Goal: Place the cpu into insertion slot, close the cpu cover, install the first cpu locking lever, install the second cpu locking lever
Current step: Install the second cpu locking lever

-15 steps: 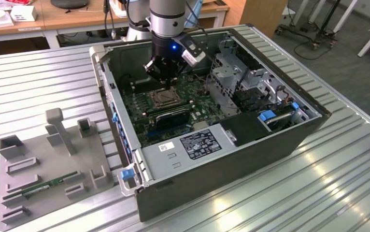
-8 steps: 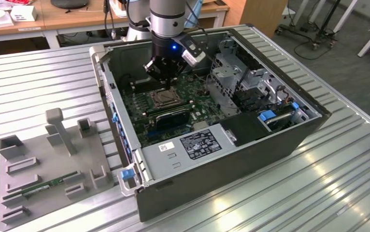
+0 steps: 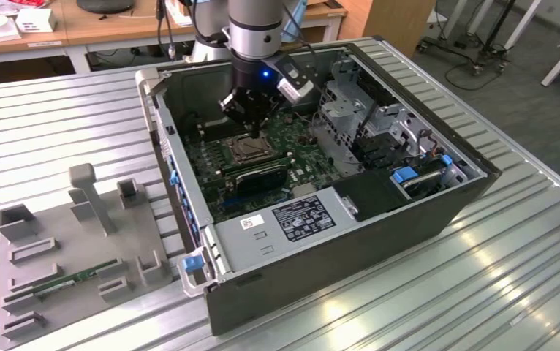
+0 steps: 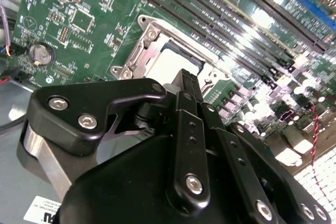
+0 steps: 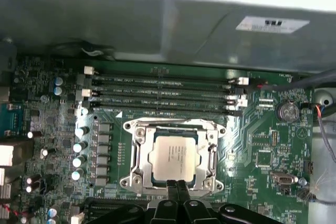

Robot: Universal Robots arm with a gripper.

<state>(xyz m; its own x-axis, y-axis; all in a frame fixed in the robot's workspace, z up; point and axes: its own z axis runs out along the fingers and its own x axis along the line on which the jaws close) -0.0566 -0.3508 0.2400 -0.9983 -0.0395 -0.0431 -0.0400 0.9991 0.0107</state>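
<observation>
The cpu (image 5: 175, 157) lies flat in the insertion slot (image 5: 157, 179), its silver-tan face showing through the cut-out of the cpu cover (image 5: 137, 150), which lies down over it. In the second wrist view the cpu (image 4: 170, 62) shows pale just beyond the fingertips (image 4: 185, 80). My gripper (image 5: 177, 184) hangs right above the socket frame's near edge, fingers pressed together with nothing visible between them. In the exterior view the gripper (image 3: 248, 115) hovers inside the open computer case, just above the insertion slot (image 3: 244, 151).
Long black memory slots (image 5: 163, 90) run beside the socket. The case wall (image 3: 290, 267) and power supply (image 3: 300, 217) hem in the board. A drive cage (image 3: 353, 110) stands on the exterior view's right. A grey fixture (image 3: 66, 248) holding a memory stick (image 3: 70, 281) sits outside.
</observation>
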